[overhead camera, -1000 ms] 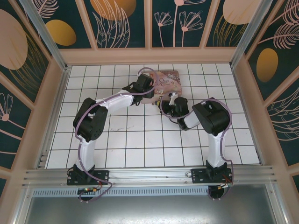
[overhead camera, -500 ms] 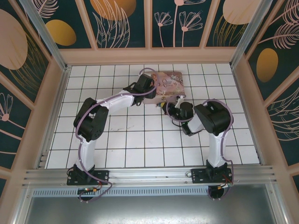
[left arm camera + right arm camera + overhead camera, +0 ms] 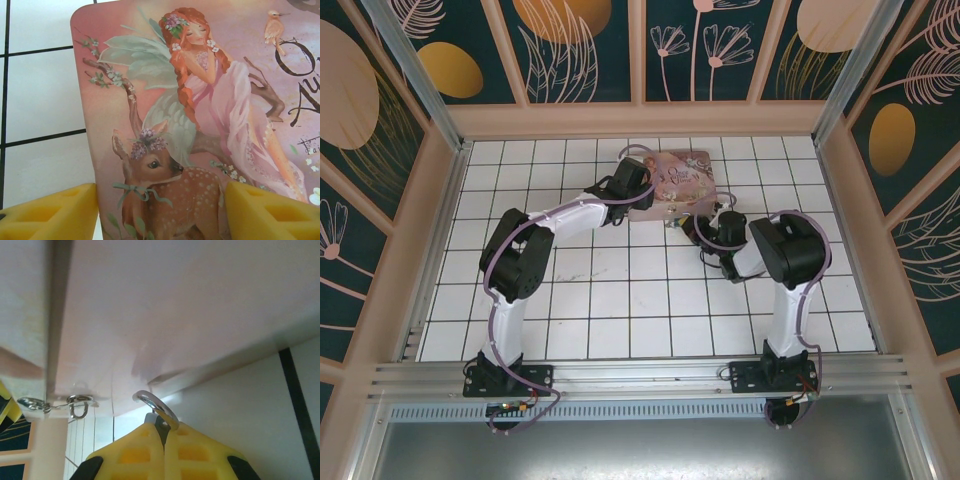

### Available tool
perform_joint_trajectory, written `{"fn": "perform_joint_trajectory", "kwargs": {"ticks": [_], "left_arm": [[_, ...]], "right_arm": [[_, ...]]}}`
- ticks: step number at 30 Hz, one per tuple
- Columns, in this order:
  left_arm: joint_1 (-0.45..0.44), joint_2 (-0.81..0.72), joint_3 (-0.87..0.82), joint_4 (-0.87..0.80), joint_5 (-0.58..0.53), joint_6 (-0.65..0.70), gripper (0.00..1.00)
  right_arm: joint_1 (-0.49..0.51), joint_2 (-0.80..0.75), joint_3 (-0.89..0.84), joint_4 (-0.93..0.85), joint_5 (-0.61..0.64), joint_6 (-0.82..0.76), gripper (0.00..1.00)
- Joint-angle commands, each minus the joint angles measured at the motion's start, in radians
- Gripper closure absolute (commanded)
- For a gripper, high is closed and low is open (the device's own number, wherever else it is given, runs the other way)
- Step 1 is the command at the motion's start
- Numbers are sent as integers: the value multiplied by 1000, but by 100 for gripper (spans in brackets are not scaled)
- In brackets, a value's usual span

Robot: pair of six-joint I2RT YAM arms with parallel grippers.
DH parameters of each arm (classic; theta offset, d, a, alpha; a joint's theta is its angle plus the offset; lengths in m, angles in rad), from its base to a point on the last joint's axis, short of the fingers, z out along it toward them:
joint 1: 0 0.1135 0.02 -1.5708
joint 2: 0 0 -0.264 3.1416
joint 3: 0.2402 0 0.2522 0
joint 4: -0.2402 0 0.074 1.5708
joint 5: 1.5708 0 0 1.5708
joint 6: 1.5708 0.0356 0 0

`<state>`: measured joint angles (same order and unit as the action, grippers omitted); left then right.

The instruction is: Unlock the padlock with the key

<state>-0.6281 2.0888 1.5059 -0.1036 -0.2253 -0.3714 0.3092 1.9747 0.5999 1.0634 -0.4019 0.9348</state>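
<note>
Padlock [image 3: 160, 424], judging by its silver loop, is sitting pinched in the fully closed right hand [image 3: 164, 432] beside the tin's latch [image 3: 75, 402]; left hand [image 3: 160, 212] is hanging wide and empty over the tin [image 3: 200, 100], likely steadying it.

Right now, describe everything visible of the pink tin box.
The pink tin box is a flat rectangular tin with rounded corners, lying on the white tiled floor at the far middle. Its lid shows a red-haired fairy, a fawn, a small bird and dark lettering. A small metal clasp hangs on its pale side. The left gripper stands open over its edge; contact is unclear.
</note>
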Motion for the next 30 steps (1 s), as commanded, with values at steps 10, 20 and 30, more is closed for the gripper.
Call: {"fn": "perform_joint_trajectory", "kwargs": {"ticks": [10, 20, 30], "left_arm": [[0, -25, -91, -277, 135, 23, 7], [3, -314, -164, -264, 106, -47, 1], [69, -633, -286, -167, -248, -77, 1]], "right_arm": [[142, -216, -176, -129, -10, 14, 78], [122, -726, -249, -610, 167, -97, 1], [-101, -978, 90, -1080, 639, -427, 1]]}}
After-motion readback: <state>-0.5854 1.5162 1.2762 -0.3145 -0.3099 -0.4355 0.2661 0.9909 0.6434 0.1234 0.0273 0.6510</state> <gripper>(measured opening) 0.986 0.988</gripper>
